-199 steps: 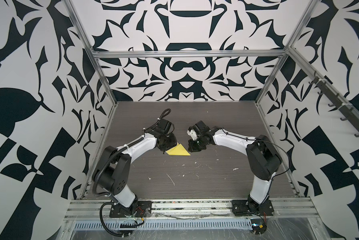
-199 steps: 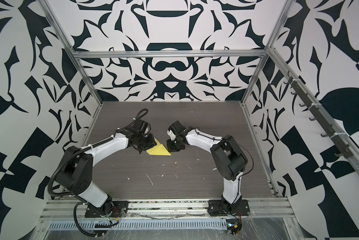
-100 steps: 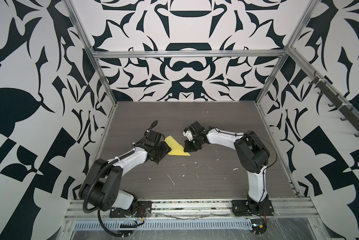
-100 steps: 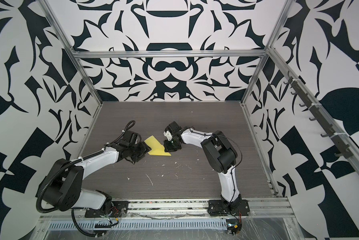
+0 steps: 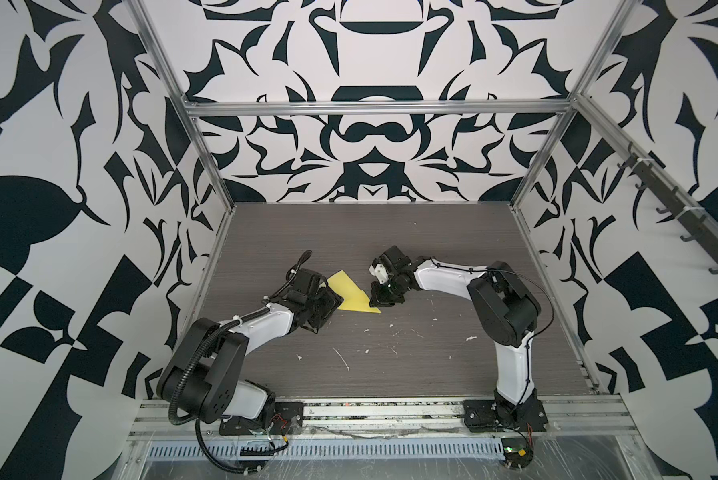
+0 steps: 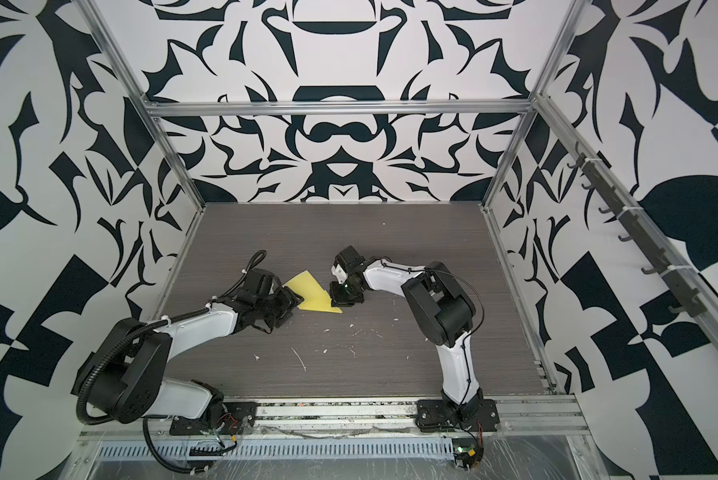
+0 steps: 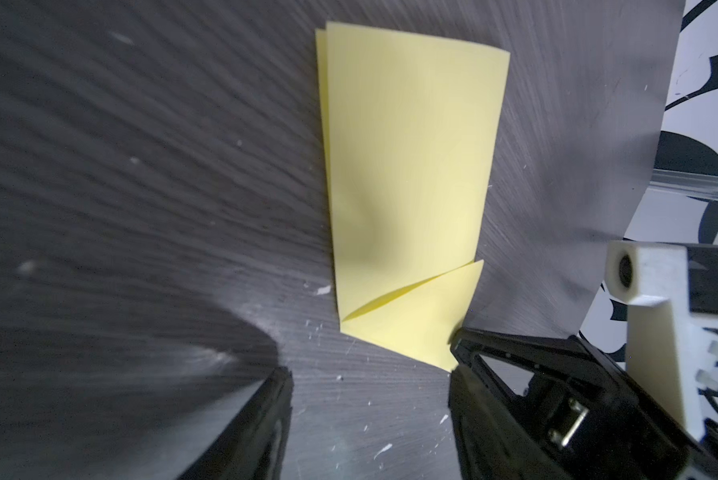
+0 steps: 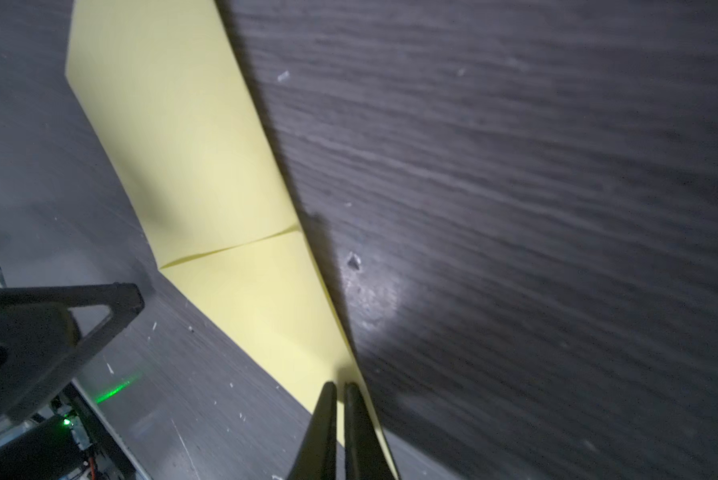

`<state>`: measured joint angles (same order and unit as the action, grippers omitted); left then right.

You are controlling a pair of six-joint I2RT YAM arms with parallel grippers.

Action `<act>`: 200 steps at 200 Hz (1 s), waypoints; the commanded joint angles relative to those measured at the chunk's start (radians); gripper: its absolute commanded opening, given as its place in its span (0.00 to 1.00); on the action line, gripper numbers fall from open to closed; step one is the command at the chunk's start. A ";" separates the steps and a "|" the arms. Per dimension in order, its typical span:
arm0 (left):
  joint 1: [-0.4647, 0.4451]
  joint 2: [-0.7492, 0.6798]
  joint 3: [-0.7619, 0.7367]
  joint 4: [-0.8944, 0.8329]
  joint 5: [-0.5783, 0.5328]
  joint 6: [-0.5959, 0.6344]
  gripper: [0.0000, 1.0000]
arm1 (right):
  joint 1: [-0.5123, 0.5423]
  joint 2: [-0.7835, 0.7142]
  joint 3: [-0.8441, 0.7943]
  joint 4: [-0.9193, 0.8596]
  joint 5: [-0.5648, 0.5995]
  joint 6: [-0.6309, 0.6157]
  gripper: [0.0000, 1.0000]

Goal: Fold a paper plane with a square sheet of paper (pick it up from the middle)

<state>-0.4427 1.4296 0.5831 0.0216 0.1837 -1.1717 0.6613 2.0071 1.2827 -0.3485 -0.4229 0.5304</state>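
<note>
Yellow paper sheet [image 5: 351, 297] [image 6: 311, 293], folded into a narrow pointed shape, lies flat mid-table [image 5: 432, 249] between your two arms.
Your right gripper [image 8: 336, 386] has its fingers pressed nearly together, pinching the sheet's pointed end. Your left gripper [image 7: 367, 359] stands spread on the other flank, one fingertip right at the paper's edge beside a small triangular flap [image 7: 424, 316]. White flecks [image 5: 342, 359] dot the dark tabletop nearby.
</note>
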 commanded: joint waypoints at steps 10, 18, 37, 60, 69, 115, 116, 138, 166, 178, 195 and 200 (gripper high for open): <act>0.001 -0.021 -0.020 0.041 0.010 -0.029 0.63 | 0.002 -0.058 -0.084 0.001 0.017 0.132 0.12; 0.001 -0.022 -0.023 0.046 0.015 -0.032 0.63 | 0.002 -0.075 -0.107 0.017 0.018 0.163 0.12; 0.000 -0.024 -0.035 0.072 0.028 -0.042 0.61 | 0.003 -0.108 -0.155 0.064 0.009 0.228 0.12; 0.000 -0.013 -0.041 0.113 0.050 -0.046 0.55 | 0.003 -0.131 -0.190 0.107 -0.007 0.277 0.12; 0.000 -0.001 -0.040 0.126 0.060 -0.046 0.53 | 0.003 -0.132 -0.193 0.110 -0.009 0.283 0.12; 0.000 0.071 -0.021 0.179 0.100 -0.039 0.45 | 0.001 -0.113 -0.186 0.111 -0.019 0.289 0.12; 0.000 0.072 -0.020 0.180 0.101 -0.039 0.45 | 0.001 -0.113 -0.186 0.111 -0.020 0.290 0.12; 0.000 0.104 -0.008 0.185 0.110 -0.031 0.42 | 0.002 -0.107 -0.186 0.113 -0.034 0.286 0.12; 0.001 0.122 0.007 0.174 0.111 -0.016 0.40 | 0.001 -0.143 -0.183 0.196 -0.113 0.253 0.11; 0.000 0.117 0.012 0.160 0.103 -0.010 0.40 | 0.001 -0.176 -0.171 0.222 -0.141 0.227 0.11; 0.000 0.109 0.014 0.142 0.093 -0.002 0.40 | 0.001 -0.205 -0.143 0.201 -0.120 0.175 0.13; 0.001 0.108 0.015 0.140 0.092 0.000 0.40 | 0.001 -0.205 -0.132 0.180 -0.103 0.157 0.13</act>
<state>-0.4427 1.5417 0.5777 0.1921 0.2859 -1.1885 0.6609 1.8774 1.1030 -0.1814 -0.5159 0.7750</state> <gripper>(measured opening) 0.403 0.122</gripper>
